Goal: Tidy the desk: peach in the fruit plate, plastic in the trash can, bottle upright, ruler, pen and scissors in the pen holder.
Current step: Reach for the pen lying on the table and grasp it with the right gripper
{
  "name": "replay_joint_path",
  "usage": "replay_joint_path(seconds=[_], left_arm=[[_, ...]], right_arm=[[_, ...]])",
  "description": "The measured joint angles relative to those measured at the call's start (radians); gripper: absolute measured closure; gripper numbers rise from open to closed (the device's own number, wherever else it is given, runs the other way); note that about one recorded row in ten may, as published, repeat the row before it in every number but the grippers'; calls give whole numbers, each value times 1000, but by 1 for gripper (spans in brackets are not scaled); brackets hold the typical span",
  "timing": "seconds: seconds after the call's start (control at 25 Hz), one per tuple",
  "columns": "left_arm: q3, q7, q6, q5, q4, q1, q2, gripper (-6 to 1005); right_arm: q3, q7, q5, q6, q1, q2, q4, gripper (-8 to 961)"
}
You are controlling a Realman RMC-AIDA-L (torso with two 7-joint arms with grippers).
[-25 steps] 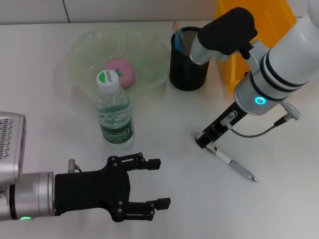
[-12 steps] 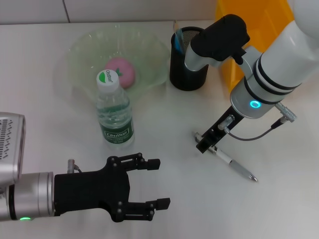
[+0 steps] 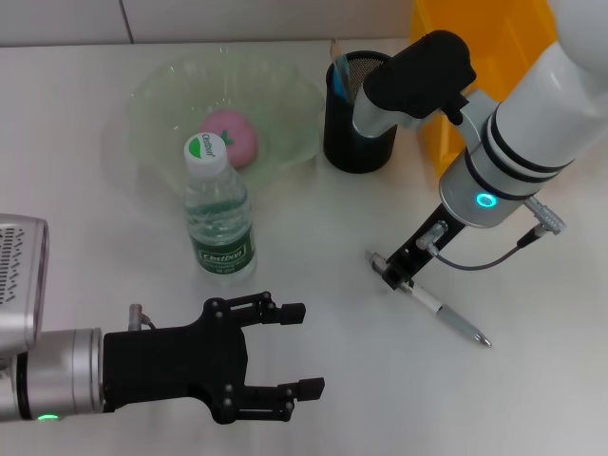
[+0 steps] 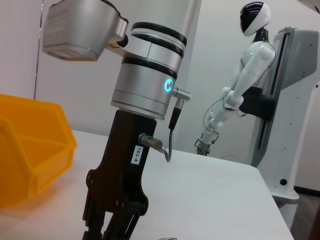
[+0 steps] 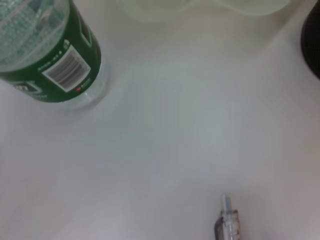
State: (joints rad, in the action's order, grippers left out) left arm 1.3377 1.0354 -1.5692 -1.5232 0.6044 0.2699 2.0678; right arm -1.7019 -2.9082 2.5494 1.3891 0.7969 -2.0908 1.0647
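I am hovering my right tool [image 3: 391,275], opening unclear, at the pen [image 3: 445,315]; left tool [image 3: 285,351] sitting wide.

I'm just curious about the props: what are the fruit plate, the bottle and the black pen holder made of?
Fruit plate: probably thin clear plastic, glossy, since the table shows through its wavy rim. Bottle: clear plastic with a green printed label and cap. Pen holder: matte black, its rim looking like wire mesh, so likely metal.
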Motion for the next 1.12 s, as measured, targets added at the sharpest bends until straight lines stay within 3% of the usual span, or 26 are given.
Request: replay_joint_path(seconds=[0.8,1.0,1.12], left_arm=[[0,0,0,0,2,0,0,187],[0,0,0,0,1,1,0,187],[0,0,0,0,1,2,0,187]], right_arm=[[-24,3,-24,-22,8,-1,-22,694],[-24,6,-25,-16,8,-1,-20,886],[-22,6,-25,-15,6,-1,-19,883]])
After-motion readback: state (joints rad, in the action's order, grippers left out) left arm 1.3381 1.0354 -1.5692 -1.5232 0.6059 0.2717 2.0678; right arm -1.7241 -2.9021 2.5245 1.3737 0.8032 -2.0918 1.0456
